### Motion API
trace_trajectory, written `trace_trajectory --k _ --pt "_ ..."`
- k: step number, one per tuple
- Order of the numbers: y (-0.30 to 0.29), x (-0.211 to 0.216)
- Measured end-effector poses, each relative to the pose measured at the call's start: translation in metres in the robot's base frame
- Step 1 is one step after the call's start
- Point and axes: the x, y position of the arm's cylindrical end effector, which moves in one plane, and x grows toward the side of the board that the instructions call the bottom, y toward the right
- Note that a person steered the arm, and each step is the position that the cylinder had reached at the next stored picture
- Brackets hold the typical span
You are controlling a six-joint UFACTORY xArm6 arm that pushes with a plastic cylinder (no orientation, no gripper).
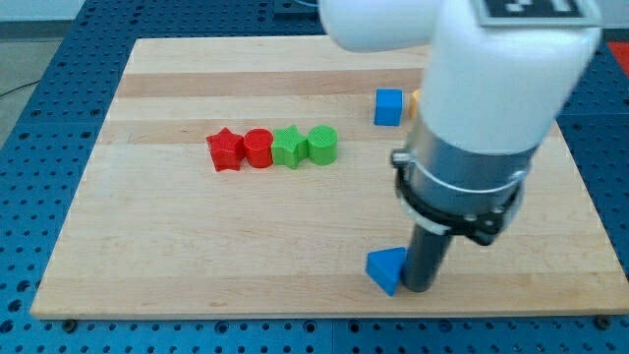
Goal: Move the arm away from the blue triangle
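Observation:
The blue triangle [386, 268] lies near the board's bottom edge, right of centre. My tip [418, 288] rests on the board right beside it, on its right side, touching or almost touching it. The dark rod rises from there into the large white and grey arm body [482, 108] that fills the view's upper right.
A row of a red star [225, 149], a red cylinder [257, 148], a green star [288, 147] and a green cylinder [322, 145] sits left of centre. A blue cube [389, 106] stands near the top, with an orange block [416, 99] mostly hidden behind the arm. The wooden board [147, 246] lies on a blue perforated table.

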Motion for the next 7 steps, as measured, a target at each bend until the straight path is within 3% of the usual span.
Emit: trace_trajectory --k 2,4,5,6,7 --pt "-0.057 0.0" --pt "-0.044 0.0" --pt "-0.022 0.0" --pt "0.043 -0.018" --pt "0.094 -0.07"
